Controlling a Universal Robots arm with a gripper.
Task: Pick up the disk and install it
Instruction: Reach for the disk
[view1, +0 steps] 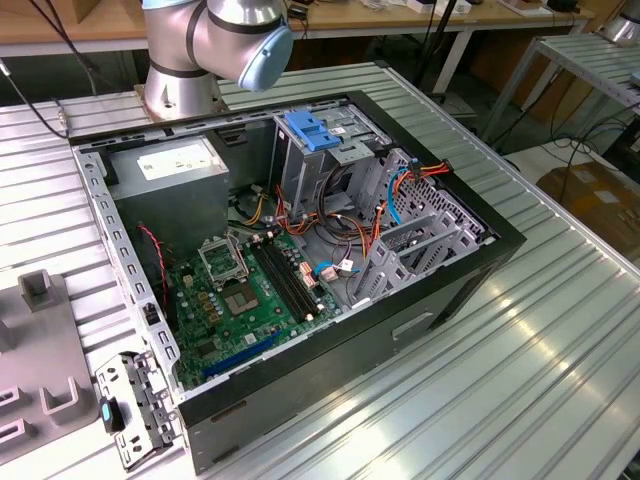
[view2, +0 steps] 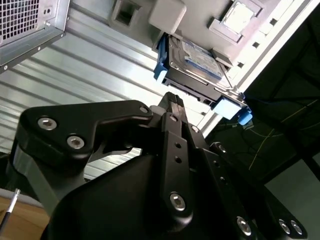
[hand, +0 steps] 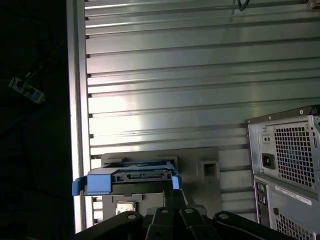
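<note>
- The disk, blue rails along its sides, rests on a grey holder.
- The black gripper is close beside the disk.
- Ribbed metal table below.
- Perforated computer case at one corner.

An open computer case is laid on a ribbed metal table; a green motherboard, a grey power supply and a light-blue bracket are housed inside.
</note>
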